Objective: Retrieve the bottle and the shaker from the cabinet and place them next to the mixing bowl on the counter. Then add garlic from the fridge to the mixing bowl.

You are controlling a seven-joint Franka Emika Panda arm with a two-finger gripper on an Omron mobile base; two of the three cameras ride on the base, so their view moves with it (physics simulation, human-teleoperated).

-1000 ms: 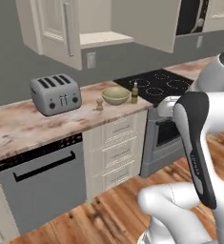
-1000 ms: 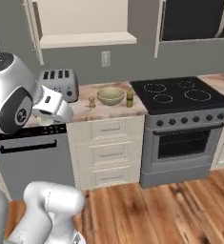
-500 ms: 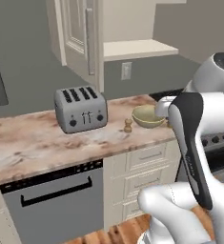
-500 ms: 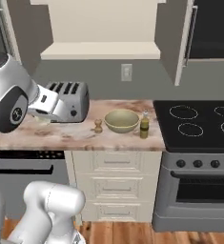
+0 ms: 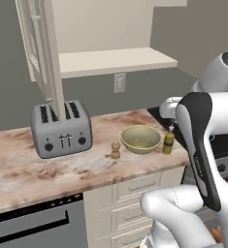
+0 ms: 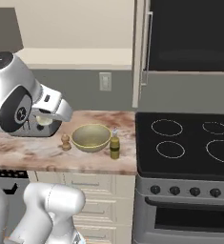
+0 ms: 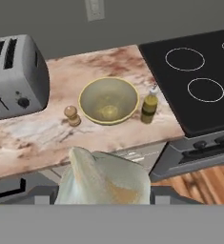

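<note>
Mixing bowl (image 7: 108,100) between shaker (image 7: 72,115), bottle (image 7: 149,105), toaster (image 7: 15,76) beside

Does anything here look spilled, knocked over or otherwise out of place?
Nothing spilled or toppled. The bottle and shaker stand upright on either side of the empty bowl. One oddity: the cabinet door hangs open above the toaster. The pincer holds garlic.

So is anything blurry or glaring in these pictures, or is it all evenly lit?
Left base view: flat, even light, only a soft shadow under the mixing bowl. Right base view: the same, no glare on the stove. Hand view: the garlic in the hand looks soft and smeared, the counter beyond sharper.
</note>
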